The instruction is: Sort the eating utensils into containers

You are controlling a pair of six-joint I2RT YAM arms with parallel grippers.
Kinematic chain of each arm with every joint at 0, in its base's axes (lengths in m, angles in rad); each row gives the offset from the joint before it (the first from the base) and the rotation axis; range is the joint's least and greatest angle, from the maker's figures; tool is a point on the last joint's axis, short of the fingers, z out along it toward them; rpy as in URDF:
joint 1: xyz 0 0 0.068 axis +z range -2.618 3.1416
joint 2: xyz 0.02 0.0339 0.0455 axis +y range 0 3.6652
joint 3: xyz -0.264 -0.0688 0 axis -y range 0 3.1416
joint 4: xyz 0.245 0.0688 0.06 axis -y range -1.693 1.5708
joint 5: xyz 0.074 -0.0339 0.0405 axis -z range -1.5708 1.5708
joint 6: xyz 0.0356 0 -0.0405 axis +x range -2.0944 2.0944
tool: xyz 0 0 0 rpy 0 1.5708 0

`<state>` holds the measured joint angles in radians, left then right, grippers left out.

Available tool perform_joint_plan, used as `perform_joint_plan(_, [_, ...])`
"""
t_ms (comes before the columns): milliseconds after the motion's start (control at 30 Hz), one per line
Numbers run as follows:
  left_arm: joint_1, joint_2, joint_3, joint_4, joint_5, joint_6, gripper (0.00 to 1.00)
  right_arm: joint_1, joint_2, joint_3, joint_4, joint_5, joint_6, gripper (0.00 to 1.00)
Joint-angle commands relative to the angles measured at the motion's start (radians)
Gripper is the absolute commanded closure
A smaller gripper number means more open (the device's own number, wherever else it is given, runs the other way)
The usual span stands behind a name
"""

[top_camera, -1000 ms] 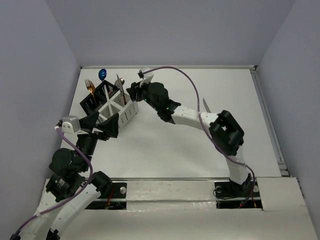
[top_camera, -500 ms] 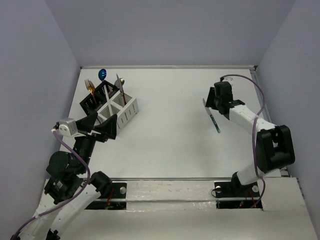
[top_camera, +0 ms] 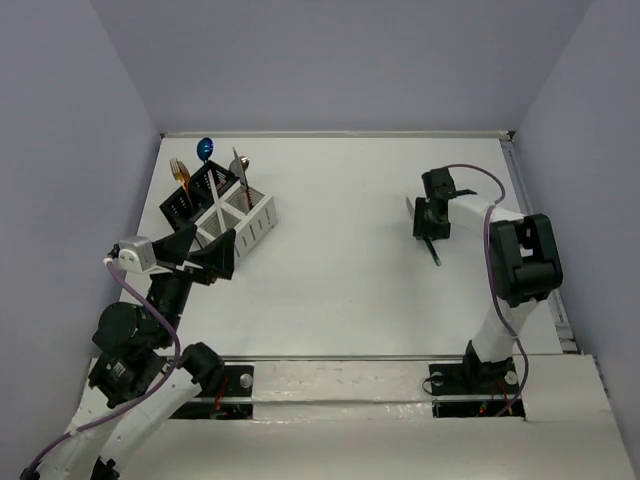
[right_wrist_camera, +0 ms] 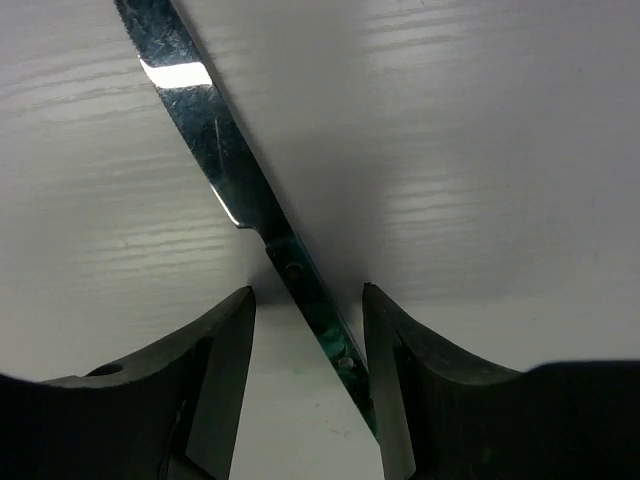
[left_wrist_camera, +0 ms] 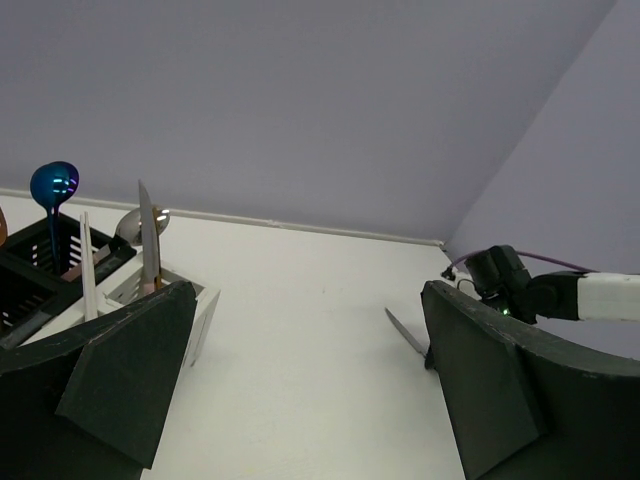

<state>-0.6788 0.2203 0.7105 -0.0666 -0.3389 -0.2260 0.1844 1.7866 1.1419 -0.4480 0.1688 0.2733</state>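
Your right end effector straddles the knife on the counter, jaws apart, not gripping; your left end effector gapes empty.

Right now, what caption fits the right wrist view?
Right hand open astride a knife lying on the white table.

1. No legible text, label, brand, number or sign in any of the three views.
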Motion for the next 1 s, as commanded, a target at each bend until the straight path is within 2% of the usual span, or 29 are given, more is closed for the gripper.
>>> perform_joint_plan(0, [-0.004,-0.009,-0.006,0.048,0.009,0.005,0.01,-0.011,0.074,0.090,-0.057,-0.005,-0.055,0.48])
perform_joint_plan(100, [-0.004,-0.009,-0.006,0.050,0.008,0.005,0.01,-0.011,0.120,0.136,-0.075,-0.017,-0.075,0.51])
perform_joint_plan(200, [-0.004,-0.010,-0.006,0.050,0.005,0.005,0.01,-0.020,0.160,0.177,-0.098,-0.057,-0.086,0.63])
perform_joint_plan(467, [-0.004,-0.009,-0.006,0.048,0.006,0.005,0.01,-0.020,0.125,0.122,-0.087,-0.115,-0.071,1.00])
perform_joint_plan(600, [-0.004,-0.006,-0.006,0.048,0.008,0.005,0.01,-0.010,0.051,0.110,-0.035,-0.161,-0.065,1.00])
perform_joint_plan(733, [-0.004,-0.001,-0.006,0.050,0.008,0.005,0.01,0.073,-0.071,0.104,0.091,-0.250,-0.051,1.00])
perform_joint_plan(800, [-0.004,0.004,-0.006,0.050,0.008,0.005,0.01,0.191,-0.120,0.120,0.210,-0.235,-0.031,1.00])
perform_joint_plan(833, [-0.004,0.005,-0.006,0.050,0.008,0.005,0.01,0.191,-0.130,0.130,0.244,-0.224,-0.022,1.00])
perform_joint_plan(967, [-0.004,0.010,-0.006,0.051,0.009,0.005,0.01,0.363,-0.121,0.203,0.460,-0.173,0.044,1.00])
